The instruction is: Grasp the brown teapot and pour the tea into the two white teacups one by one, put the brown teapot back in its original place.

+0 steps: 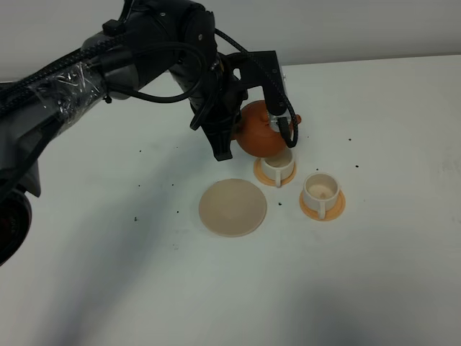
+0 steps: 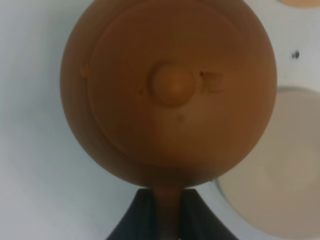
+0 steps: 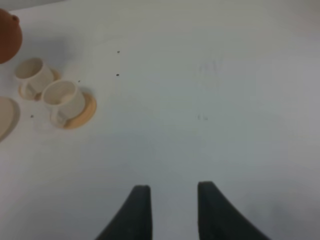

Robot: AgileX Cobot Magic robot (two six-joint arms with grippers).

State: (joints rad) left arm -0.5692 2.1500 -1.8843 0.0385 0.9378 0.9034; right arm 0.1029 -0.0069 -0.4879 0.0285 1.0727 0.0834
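My left gripper (image 1: 241, 131) is shut on the straight side handle of the brown teapot (image 1: 259, 131) and holds it in the air, spout end over the nearer white teacup (image 1: 276, 166). In the left wrist view the teapot's knobbed lid (image 2: 171, 84) fills the frame and my fingers (image 2: 135, 220) close on the handle. The second white teacup (image 1: 320, 189) stands on its orange saucer (image 1: 338, 209) to the right. The beige coaster (image 1: 233, 207) lies bare in front of the pot. No tea shows. My right gripper (image 3: 172, 200) is open and empty over bare table.
The right wrist view shows both cups (image 3: 31, 75) (image 3: 62, 97), the teapot's edge (image 3: 7, 35) and the coaster's edge (image 3: 4, 117) far off. The coaster (image 2: 280, 165) also shows beside the pot in the left wrist view. Small dark specks (image 1: 137, 217) dot the white table.
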